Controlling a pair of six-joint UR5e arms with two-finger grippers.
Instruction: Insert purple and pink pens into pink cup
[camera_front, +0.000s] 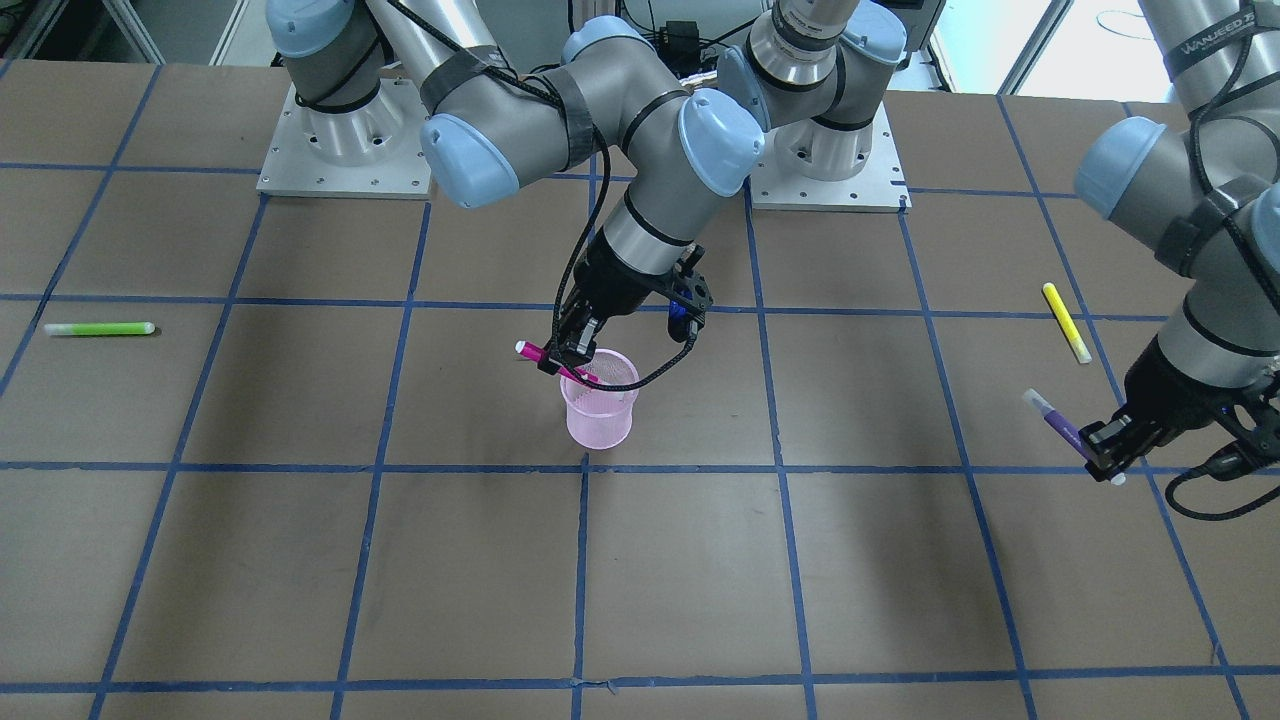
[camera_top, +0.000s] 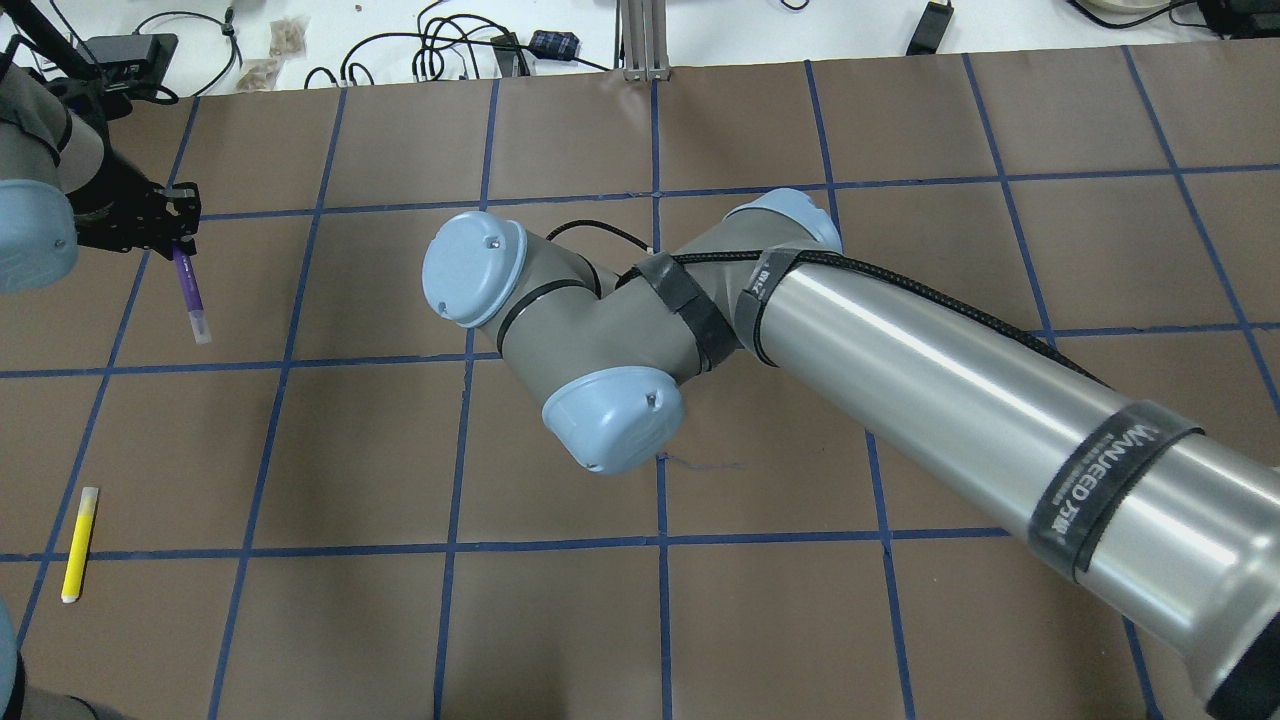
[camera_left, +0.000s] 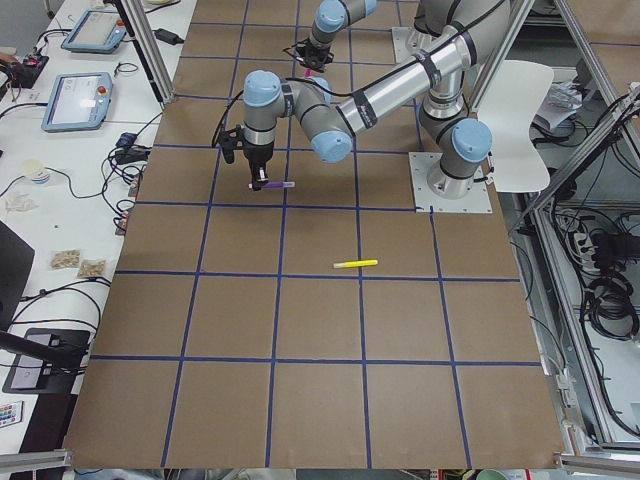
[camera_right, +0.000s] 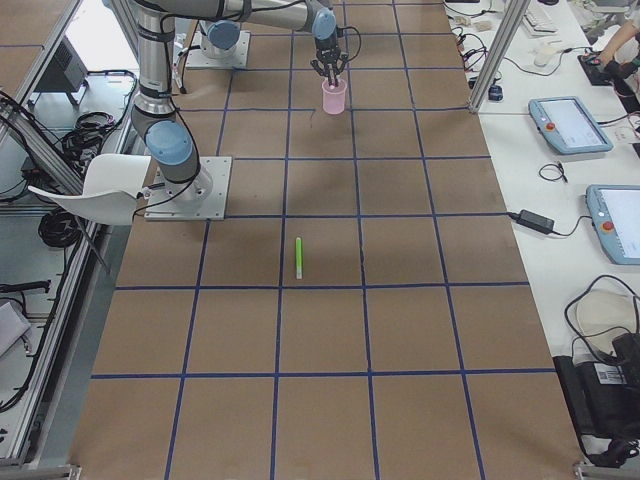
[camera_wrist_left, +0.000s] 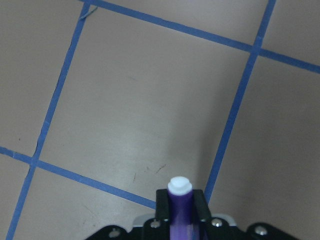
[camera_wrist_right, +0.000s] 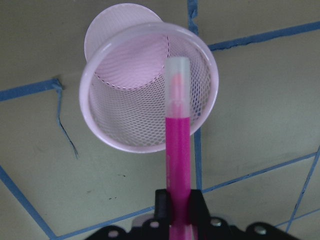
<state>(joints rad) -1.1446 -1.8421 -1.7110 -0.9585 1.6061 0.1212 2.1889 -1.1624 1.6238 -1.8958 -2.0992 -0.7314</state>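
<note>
Pink pen poised at the cup's mouth, purple pen held far off.
The right gripper (camera_front: 560, 362) is clamped on the tilted pink pen (camera_front: 535, 352), its lower tip at the rim of the upright cup (camera_front: 600, 418) mid-table. The left gripper (camera_front: 1098, 447) is clamped on the purple pen (camera_front: 1058, 425), well apart and above the table (camera_front: 300, 560) near its left end. A yellow pen (camera_front: 1066, 322) lies near it and a green pen (camera_front: 98, 328) lies far across (both flat). The right arm's elbow hides the cup from overhead.
</note>
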